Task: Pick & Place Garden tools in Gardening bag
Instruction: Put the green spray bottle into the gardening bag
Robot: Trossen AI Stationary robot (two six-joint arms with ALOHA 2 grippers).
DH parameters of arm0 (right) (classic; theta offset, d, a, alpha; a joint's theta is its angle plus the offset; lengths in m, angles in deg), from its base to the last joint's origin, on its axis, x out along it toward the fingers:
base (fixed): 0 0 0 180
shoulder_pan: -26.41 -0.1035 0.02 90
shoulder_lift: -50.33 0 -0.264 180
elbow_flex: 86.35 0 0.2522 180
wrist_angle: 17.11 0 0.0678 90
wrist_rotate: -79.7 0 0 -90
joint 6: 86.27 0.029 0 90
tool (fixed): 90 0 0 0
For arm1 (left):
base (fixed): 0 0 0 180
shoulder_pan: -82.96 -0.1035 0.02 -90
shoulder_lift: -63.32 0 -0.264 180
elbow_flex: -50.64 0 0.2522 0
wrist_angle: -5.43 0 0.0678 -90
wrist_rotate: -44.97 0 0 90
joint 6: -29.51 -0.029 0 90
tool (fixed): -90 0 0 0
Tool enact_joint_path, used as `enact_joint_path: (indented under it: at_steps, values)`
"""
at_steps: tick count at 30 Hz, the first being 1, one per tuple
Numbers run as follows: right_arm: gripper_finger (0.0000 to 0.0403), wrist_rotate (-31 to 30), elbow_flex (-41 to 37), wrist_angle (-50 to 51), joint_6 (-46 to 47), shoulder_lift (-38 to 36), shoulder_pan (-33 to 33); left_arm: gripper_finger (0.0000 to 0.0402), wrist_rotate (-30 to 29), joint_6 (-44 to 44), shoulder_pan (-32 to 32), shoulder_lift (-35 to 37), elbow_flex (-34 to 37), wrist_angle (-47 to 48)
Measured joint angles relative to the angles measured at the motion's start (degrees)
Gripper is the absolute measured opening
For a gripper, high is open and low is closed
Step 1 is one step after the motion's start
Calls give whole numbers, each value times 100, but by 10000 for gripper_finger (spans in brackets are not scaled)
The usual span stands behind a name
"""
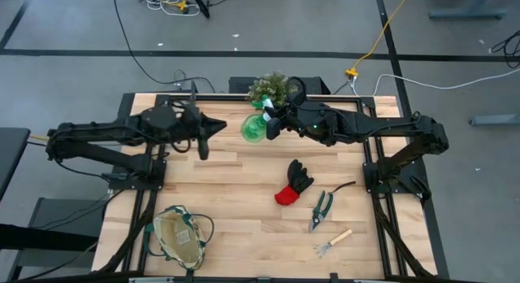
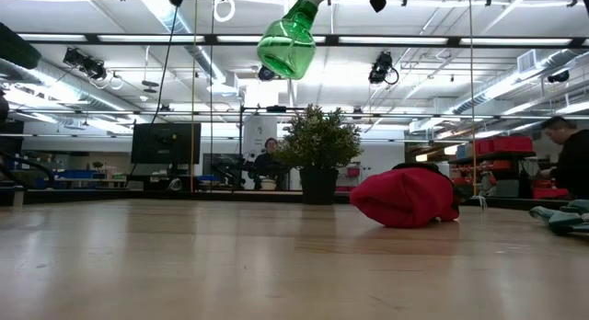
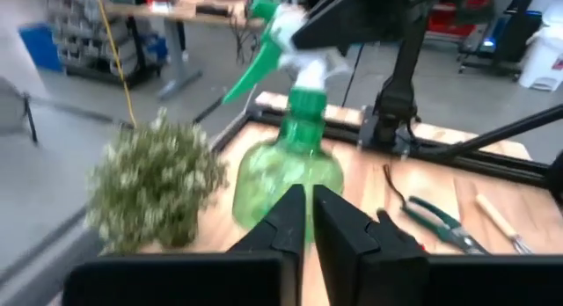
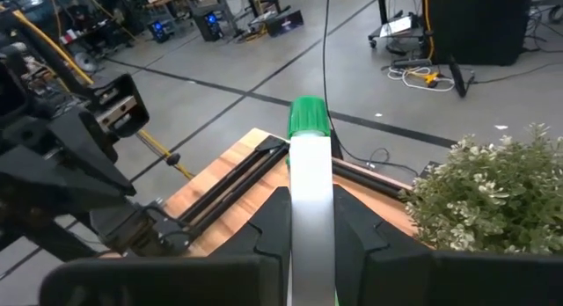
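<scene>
A green spray bottle [image 1: 253, 127] hangs high over the far middle of the table, with my right gripper [image 4: 310, 200] shut on its sprayer head. My left gripper [image 1: 219, 125] points at the bottle's body [image 3: 290, 174] from the table's left, a short way off. Only a narrow slit shows between its fingers, and nothing is in it. A black-and-red glove [image 1: 294, 184], pruning shears [image 1: 321, 210] and a wooden-handled mini rake [image 1: 333, 242] lie flat on the right half. The tan gardening bag [image 1: 180, 237] stands at the near left, its mouth up. My right gripper pinches the bottle's white sprayer head [image 4: 310, 222] between its two fingers, and the green nozzle tip [image 4: 308, 117] sticks out past them. The fingers come nearly level from the table's right. The bottle's body [image 2: 287, 44] hangs tilted below the hold, well clear of the table.
A bushy potted plant [image 1: 272, 88] stands at the far edge, just behind the bottle and my right gripper. The shears' thin dark strap [image 1: 345, 186] lies right of the glove. Bare wood lies between the bag and the glove. People sit at desks beyond the table.
</scene>
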Motion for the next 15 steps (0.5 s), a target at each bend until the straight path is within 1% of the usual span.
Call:
enact_joint_path:
  at_steps: [3, 5, 10, 12, 15]
  values:
    - [49, 0, 0, 0, 0, 0, 0, 77, -2, -363, 0, -202, 0, -400]
    - [50, 0, 0, -7, -2, 0, 0, 105, -54, -426, 0, -321, 0, -542]
    - [51, -1, 0, -7, -2, -2, 0, 169, -67, -410, 0, -563, 0, -755]
    - [51, 0, 0, -4, -2, -2, 0, 191, -67, -384, 0, -653, 0, -801]
    - [51, -2, 0, -10, -2, -2, 0, 219, -65, -408, 2, -810, 0, -1135]
